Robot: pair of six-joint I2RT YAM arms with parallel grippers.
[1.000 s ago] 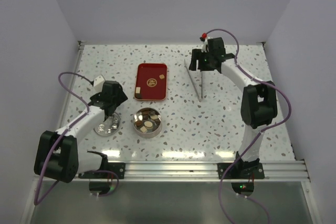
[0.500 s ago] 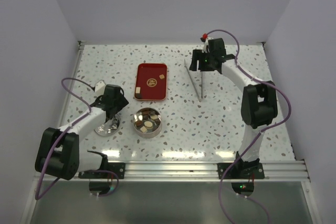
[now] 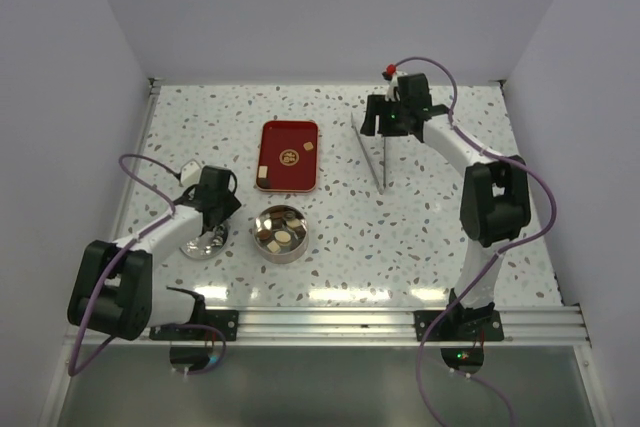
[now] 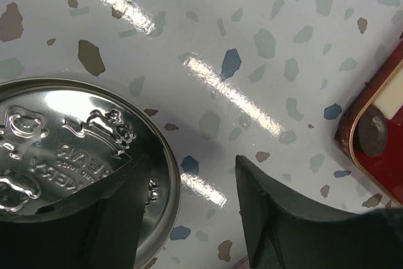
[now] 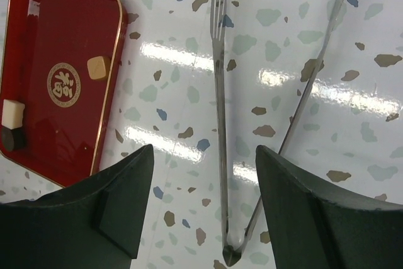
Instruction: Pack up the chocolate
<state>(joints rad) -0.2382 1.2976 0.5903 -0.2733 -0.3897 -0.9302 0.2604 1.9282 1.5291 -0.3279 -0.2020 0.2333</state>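
Behind the tin (image 3: 283, 256) of chocolate pieces (image 3: 284, 238): tray (image 3: 288, 137) bearing a few more. Left of tin: lid (image 4: 56, 130). Right of tray: tongs (image 5: 220, 124).

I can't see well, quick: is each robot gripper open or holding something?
Left gripper: open over the silver lid edge, holding nothing.
Right gripper: open above the tongs, holding nothing.

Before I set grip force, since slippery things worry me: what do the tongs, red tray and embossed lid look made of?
Tongs: bare polished metal, probably steel, given the glints. Red tray: glossy lacquer or plastic with a gold rim; can't tell which. Embossed lid: thin mirror-bright metal, likely tinplate.
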